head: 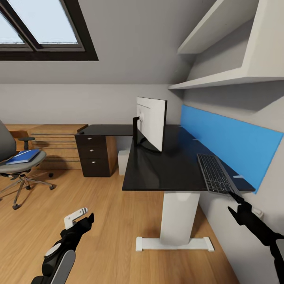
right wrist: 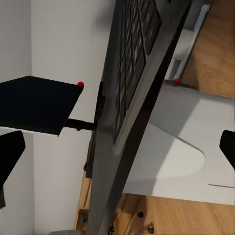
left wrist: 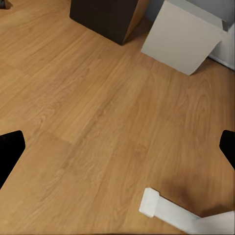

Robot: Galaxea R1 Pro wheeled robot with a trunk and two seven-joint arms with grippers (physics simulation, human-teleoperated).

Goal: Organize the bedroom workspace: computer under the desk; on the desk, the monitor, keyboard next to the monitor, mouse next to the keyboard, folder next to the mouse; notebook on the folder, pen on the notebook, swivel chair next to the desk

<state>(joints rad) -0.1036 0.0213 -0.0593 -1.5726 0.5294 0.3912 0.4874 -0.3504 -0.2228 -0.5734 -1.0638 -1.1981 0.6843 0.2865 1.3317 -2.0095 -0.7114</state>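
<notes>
The monitor [head: 152, 121] stands upright on the black desk [head: 165, 167], near its far side. A dark keyboard [head: 215, 173] lies along the desk's right side by the blue wall panel, its near end at the desk's front edge. My right gripper [head: 236, 197] is open just below that end, and the right wrist view shows the keyboard [right wrist: 132, 73] edge-on between its spread fingers [right wrist: 11, 154]. At the left, the blue folder [head: 24, 156] rests on the swivel chair [head: 15, 167]. The white computer [head: 123, 161] stands under the desk. My left gripper [head: 88, 219] hangs open and empty over the wooden floor.
A dark drawer unit [head: 96, 154] stands under the desk's left wing, beside the computer [left wrist: 181, 39]. The desk's white leg and foot [head: 175, 236] are right in front of me. A blue panel [head: 232, 142] and shelves [head: 228, 77] line the right wall. Open floor [left wrist: 98, 112] lies towards the chair.
</notes>
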